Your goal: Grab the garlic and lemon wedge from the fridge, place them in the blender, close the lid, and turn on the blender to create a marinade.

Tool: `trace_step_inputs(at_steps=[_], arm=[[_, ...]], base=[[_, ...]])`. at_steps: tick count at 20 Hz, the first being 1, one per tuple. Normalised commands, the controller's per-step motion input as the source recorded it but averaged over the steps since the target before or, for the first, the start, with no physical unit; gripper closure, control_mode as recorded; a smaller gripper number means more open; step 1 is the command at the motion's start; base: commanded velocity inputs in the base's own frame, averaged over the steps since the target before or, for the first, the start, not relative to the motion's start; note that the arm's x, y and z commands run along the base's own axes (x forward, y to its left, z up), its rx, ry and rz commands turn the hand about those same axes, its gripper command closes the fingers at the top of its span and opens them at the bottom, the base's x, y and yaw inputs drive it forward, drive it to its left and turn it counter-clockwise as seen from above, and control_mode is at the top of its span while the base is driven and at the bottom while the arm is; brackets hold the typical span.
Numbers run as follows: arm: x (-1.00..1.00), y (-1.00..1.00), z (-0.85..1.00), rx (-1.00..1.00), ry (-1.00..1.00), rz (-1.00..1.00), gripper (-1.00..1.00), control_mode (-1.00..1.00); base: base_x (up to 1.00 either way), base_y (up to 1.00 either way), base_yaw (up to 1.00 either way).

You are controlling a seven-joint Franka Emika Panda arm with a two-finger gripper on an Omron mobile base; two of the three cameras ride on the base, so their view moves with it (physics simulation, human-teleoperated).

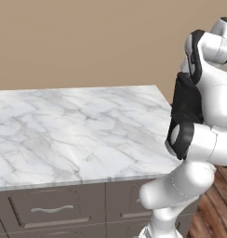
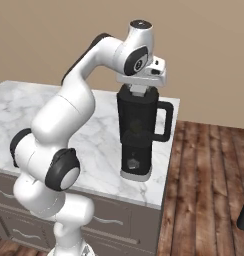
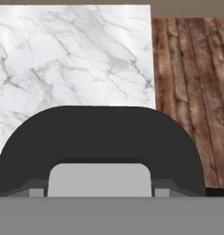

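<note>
1. Pincer (image 2: 138,91) sits right on top of the blender (image 2: 140,132), spread wide around the lid (image 3: 100,142); actual contact unclear.
2. Blender stands near the desk's (image 2: 101,135) right edge, handle out toward the wood floor (image 2: 209,175).
3. Bare marble stretches left of it.

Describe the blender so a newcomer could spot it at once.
Start at the marble counter and follow it to the corner nearest the wooden floor. The blender stands there upright, directly under the arm's pincer. It is a black jug with a side loop handle on a black base with a grey bottom rim.
</note>
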Motion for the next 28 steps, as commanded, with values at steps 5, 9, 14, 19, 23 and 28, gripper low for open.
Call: trace_step_inputs(at_steps=[5,9,14,19,23,28], arm=[[0.0,0.08,-0.3,-0.08,0.0,-0.03,1.0,-1.0],[0.0,-0.05,0.0,0.0,0.13,-0.03,1.0,-1.0],[0.0,0.01,0.1,0.0,0.12,-0.09,1.0,-1.0],[0.0,0.1,-0.18,0.0,0.0,-0.06,1.0,-1.0],[-0.04,0.31,-0.55,-0.02,0.0,-0.06,1.0,-1.0],[-0.02,0.29,-0.38,-0.02,-0.03,-0.07,1.0,-1.0]], base=[[0.0,0.0,0.0],[0.0,0.0,0.0],[0.0,0.0,0.0],[0.0,0.0,0.0],[0.0,0.0,0.0],[0.0,0.0,0.0]])
